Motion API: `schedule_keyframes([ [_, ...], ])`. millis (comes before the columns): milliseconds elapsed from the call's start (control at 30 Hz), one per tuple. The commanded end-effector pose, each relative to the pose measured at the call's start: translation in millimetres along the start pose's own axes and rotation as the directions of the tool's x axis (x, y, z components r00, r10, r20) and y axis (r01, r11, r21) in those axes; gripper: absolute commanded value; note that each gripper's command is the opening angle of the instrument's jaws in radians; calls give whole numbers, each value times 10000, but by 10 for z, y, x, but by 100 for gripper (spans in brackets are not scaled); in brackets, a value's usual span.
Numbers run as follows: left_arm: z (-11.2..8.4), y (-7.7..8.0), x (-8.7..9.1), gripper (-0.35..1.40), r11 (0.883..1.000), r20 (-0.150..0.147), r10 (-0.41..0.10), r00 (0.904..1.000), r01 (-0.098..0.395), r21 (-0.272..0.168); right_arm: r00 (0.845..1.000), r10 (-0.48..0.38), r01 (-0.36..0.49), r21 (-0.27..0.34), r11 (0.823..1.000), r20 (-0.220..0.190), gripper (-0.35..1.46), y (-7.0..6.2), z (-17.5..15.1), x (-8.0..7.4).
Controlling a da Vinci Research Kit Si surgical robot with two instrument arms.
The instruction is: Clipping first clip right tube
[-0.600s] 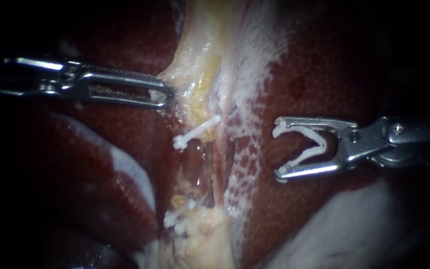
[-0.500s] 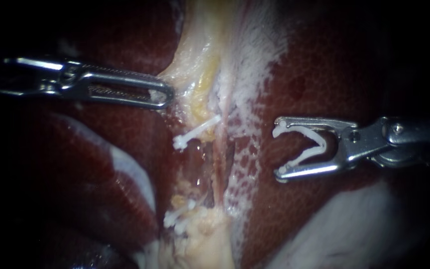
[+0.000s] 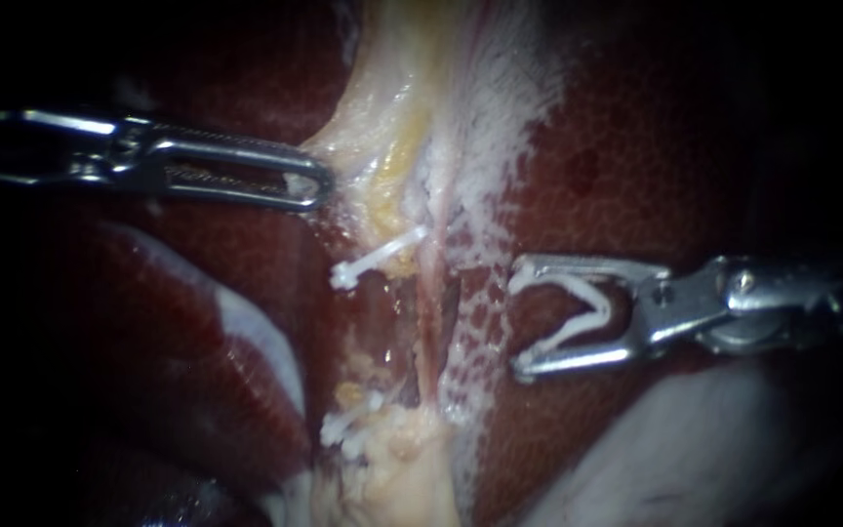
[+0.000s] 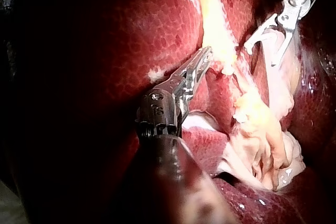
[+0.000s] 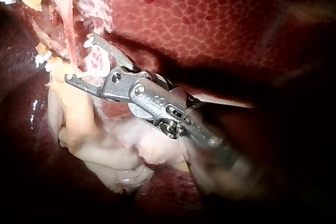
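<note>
A pink tube (image 3: pixel 428 317) runs down between the liver lobes, and a white clip (image 3: pixel 378 258) lies across the tissue just left of it. My right instrument (image 3: pixel 516 322) comes in from the right. Its jaws stand wide apart, holding an open white clip (image 3: pixel 578 310), with the tips a short way right of the tube and not touching it. In the right wrist view the same jaws (image 5: pixel 79 59) reach the pale strand. My left instrument (image 3: pixel 312 185) is shut on the pale yellow tissue (image 3: pixel 382 146) above the clip; it shows in the left wrist view too (image 4: pixel 206 59).
Dark red liver (image 3: pixel 636 146) lies on both sides of the tube. More white clips (image 3: pixel 348 425) sit low down, beside a lump of pale fatty tissue (image 3: pixel 402 468). A whitish frosted patch (image 3: pixel 485 195) borders the tube on its right.
My right instrument with its clip has moved left and slightly down, closer to the tube. My left instrument has drawn the yellow tissue and the clip on it slightly left.
</note>
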State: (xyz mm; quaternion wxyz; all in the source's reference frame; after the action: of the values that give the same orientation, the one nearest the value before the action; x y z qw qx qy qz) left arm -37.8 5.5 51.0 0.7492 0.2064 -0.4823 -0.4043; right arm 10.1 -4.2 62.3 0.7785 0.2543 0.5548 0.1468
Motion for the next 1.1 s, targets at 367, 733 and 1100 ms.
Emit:
schedule_keyframes([
  [367, -21, 4, -14, -35, 9997, 25, -106, 9999, 107, -200, 9996, 279, -281, 246, 9993, 75, 60, 2, 47, -3],
  [733, -26, -2, -17, -35, 9997, 24, -127, 9999, 128, -209, 9990, 431, -435, 339, 9985, 119, 60, 9, 73, -9],
  [1100, -27, -3, -17, -35, 9997, 52, -132, 9999, 133, -203, 9976, 645, -661, 780, 9948, 234, 57, 7, 87, -11],
])
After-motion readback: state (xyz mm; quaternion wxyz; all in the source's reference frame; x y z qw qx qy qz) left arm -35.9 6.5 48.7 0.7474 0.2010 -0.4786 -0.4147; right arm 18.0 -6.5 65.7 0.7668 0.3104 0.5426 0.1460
